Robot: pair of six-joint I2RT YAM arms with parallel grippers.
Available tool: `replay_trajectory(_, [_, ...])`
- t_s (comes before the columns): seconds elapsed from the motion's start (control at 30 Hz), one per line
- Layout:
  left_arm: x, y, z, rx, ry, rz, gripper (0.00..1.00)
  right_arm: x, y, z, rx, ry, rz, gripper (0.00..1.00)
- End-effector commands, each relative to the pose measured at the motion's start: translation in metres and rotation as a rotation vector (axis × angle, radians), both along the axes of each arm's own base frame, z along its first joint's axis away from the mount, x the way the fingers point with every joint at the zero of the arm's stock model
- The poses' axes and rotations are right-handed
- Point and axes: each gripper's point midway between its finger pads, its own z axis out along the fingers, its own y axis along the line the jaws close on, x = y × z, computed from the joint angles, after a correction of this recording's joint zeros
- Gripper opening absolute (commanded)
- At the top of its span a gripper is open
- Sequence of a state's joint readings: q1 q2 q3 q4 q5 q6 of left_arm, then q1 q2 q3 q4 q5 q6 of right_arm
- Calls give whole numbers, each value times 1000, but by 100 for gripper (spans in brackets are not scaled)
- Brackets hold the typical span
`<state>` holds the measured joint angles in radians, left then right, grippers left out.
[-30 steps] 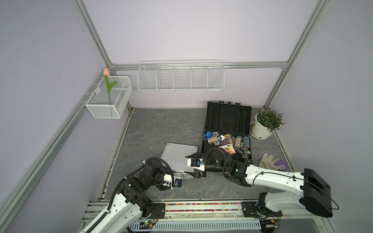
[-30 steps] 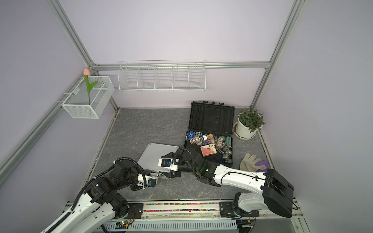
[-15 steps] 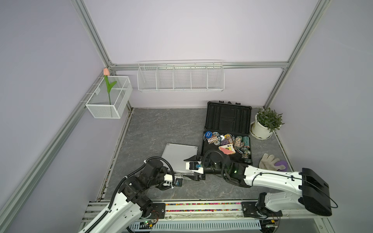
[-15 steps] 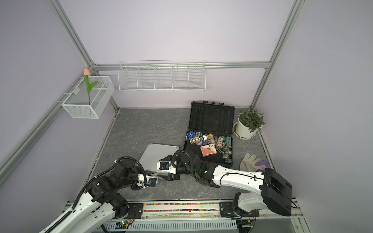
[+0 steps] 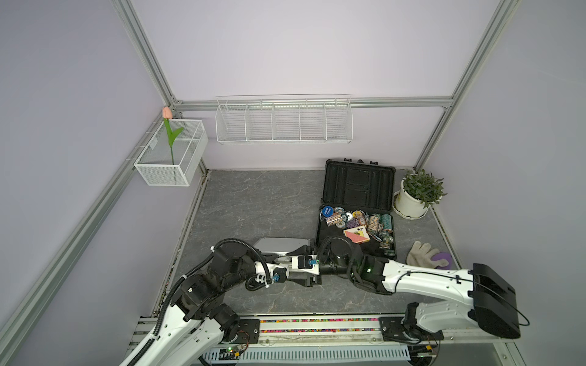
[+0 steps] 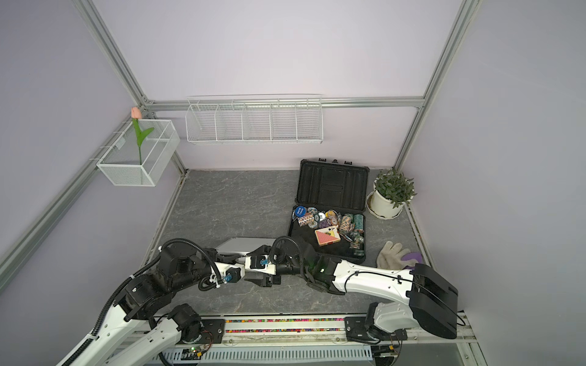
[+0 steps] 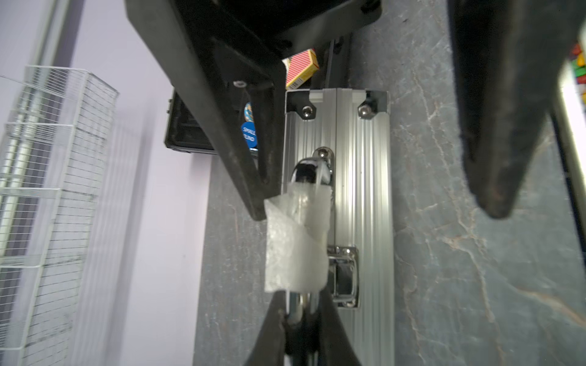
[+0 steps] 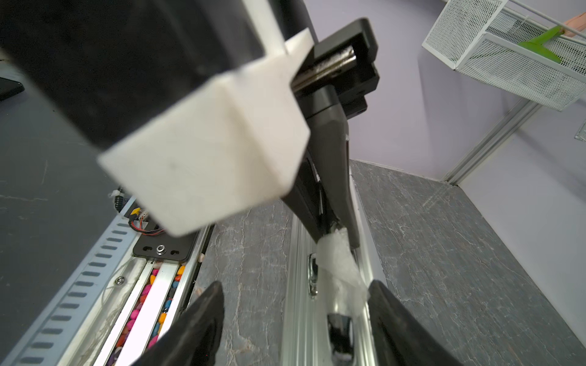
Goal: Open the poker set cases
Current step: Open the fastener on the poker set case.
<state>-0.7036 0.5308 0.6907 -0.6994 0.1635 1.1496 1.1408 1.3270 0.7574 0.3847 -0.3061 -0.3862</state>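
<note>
The silver ribbed case (image 5: 276, 244) is held tilted up by its handle near the table's front with its two halves together, and a chrome latch (image 7: 344, 275) shows on its front face (image 7: 358, 190). My left gripper (image 7: 301, 301) is shut on the case's handle (image 7: 296, 247), which is wrapped in white foam. My right gripper (image 8: 295, 285) is open just past the handle, reaching in from the opposite side. One of its fingers (image 7: 260, 202) sits on the lid side and the other over the table. The black plastic case (image 5: 358, 187) stands open at the back right, holding chips (image 5: 358, 220) and a card box.
A potted plant (image 5: 418, 193) stands right of the black case, and a glove (image 5: 423, 253) lies near the right arm. A wire shelf (image 5: 283, 122) and a wire basket with a tulip (image 5: 171, 158) hang on the walls. The rail (image 5: 317, 324) runs along the front edge.
Less of the silver case's lid shows from above, and its far edge now sits nearer the arms. The right gripper has shifted slightly toward the front over the handle end. The left gripper's grip is unchanged.
</note>
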Motion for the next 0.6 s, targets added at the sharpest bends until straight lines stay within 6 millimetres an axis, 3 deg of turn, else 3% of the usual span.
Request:
replay_trajectory(0.0, [20, -5, 32, -54, -217, 10, 0, -1, 6, 2, 12, -10, 16, 76])
replay_trajectory(0.17, [27, -3, 13, 4, -320, 6, 0, 7, 12, -4, -26, -34, -10, 79])
replay_trajectory(0.4, [28, 6, 2, 47, -421, 12, 0, 17, 22, -5, -41, -33, -37, 83])
replay_trajectory(0.5, [28, 10, 5, 58, -459, 21, 0, 23, 27, -9, -47, -37, -57, 85])
replay_trajectory(0.57, [28, 12, 9, 59, -483, 31, 0, 23, 27, -23, -89, -26, -55, 85])
